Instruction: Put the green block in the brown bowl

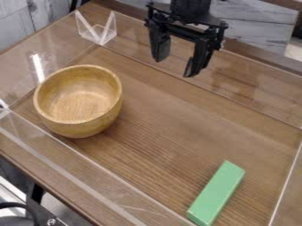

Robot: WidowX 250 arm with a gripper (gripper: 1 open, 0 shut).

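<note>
Because the green block [217,205] is a flat, long bar with straight edges and a plain smooth face, it will probably behave as a stiff and quite light piece, most likely wood or plastic, and not fragile. It lies flat on the wooden table [177,124] at about five o'clock in the view, near the front right corner, with its long axis running from seven o'clock up to one o'clock. I think the best place to hold it is at the middle of its length, with the fingers across the narrow width, so it does not tip when it is lifted. The painted sides may be a little slippery, so a firm closing is needed. As the bar lies low on the table, the fingers must go down almost to the surface.

The brown bowl [79,100] stands at about nine o'clock, well apart from the block, upright and with nothing inside. Its walls are thick and the opening is wide, but the bar looks nearly as long as the inside, so it may rest tilted against the wall.

The gripper [185,55] hangs at about twelve o'clock, above the far side of the table, pointing down, with its jaws wide apart and nothing between them. It is well apart from both block and bowl. A low clear wall [94,27] runs around the table.
</note>
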